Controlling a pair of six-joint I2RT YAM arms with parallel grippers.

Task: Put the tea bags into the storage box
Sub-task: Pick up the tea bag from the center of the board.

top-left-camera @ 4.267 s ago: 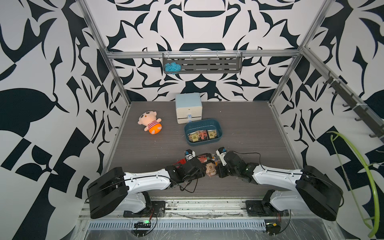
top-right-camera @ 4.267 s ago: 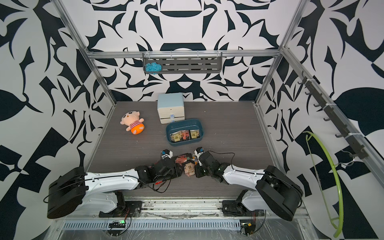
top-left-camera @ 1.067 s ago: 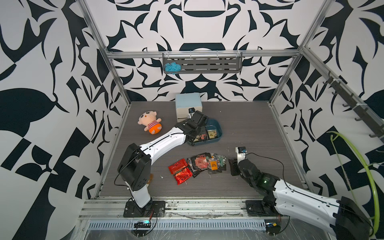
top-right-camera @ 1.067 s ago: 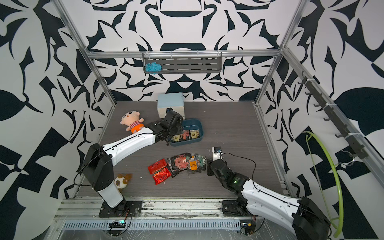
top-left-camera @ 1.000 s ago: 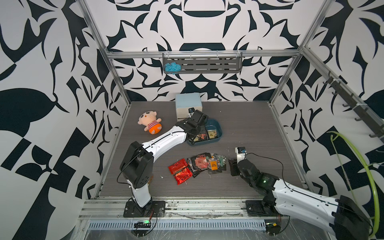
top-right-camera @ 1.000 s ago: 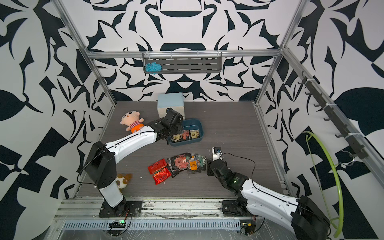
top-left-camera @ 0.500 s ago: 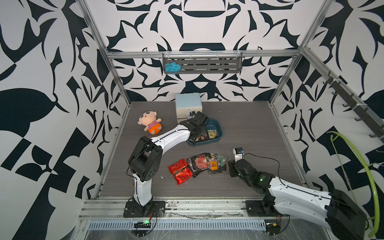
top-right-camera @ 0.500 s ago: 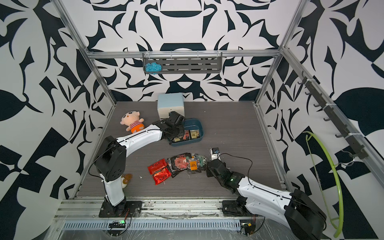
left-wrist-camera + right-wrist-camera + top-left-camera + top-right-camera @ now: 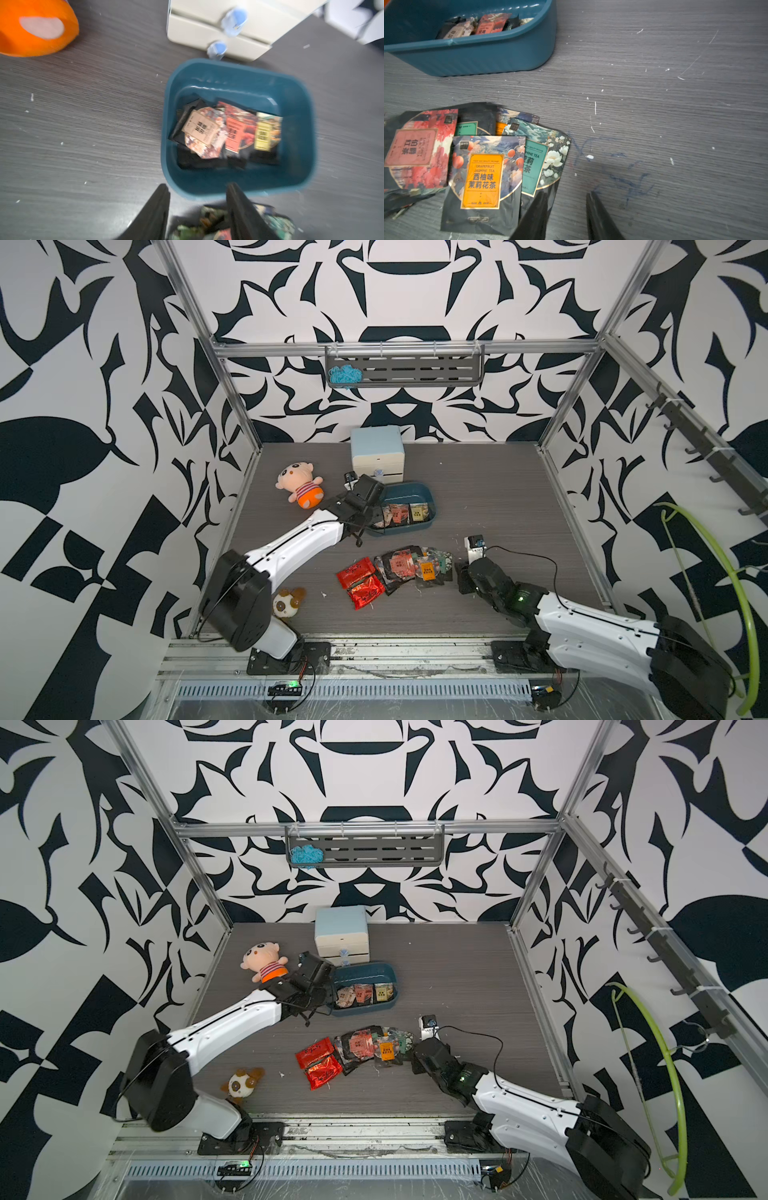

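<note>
The storage box (image 9: 430, 499) (image 9: 392, 977) is a teal tray with several tea bags lying in it. A beige-labelled sachet (image 9: 202, 133) rests tilted at its left end. My left gripper (image 9: 376, 510) (image 9: 197, 187) hovers over that end, open, with nothing between its fingers. More tea bags (image 9: 409, 568) (image 9: 374, 1046) lie in an overlapping pile on the table, with two red foil ones (image 9: 359, 583) at the pile's left. My right gripper (image 9: 461, 576) (image 9: 565, 194) sits low at the pile's right edge, open. One finger overlaps the edge of the green jasmine sachet (image 9: 544, 158).
A pale blue drawer cabinet (image 9: 377, 454) stands just behind the box. A plush doll (image 9: 299, 487) lies left of the box. A small plush toy (image 9: 286, 601) lies by the left arm's base. A grey shelf (image 9: 403, 369) hangs on the back wall.
My left gripper opened over the box's left end, and a beige-labelled sachet now lies there. The left arm's shoulder swung. The right gripper edged slightly toward the pile.
</note>
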